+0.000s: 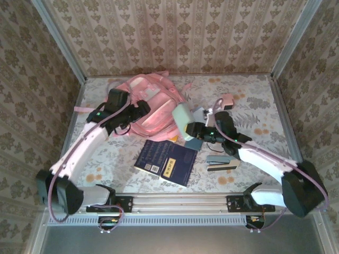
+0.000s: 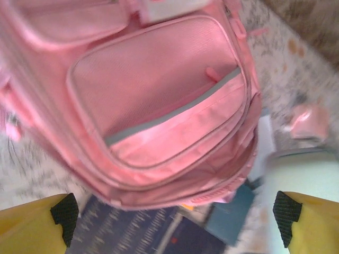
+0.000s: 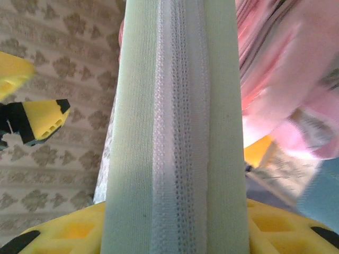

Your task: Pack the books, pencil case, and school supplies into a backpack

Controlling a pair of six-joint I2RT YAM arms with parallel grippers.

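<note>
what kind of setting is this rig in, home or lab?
Likely a staged lab test cell: damask-wallpapered wall panels in metal framing box in a floral-clothed table, and two white robot arms are bolted to an aluminium rail at its near edge.

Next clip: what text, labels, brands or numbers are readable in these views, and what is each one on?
Nothing here reads clearly.
Navy books: rows of pale print and a yellow label with dark marks, all too small to read; the print is blurred in the left wrist view too.
Backpack, pencil case, stapler: no lettering visible.
</note>
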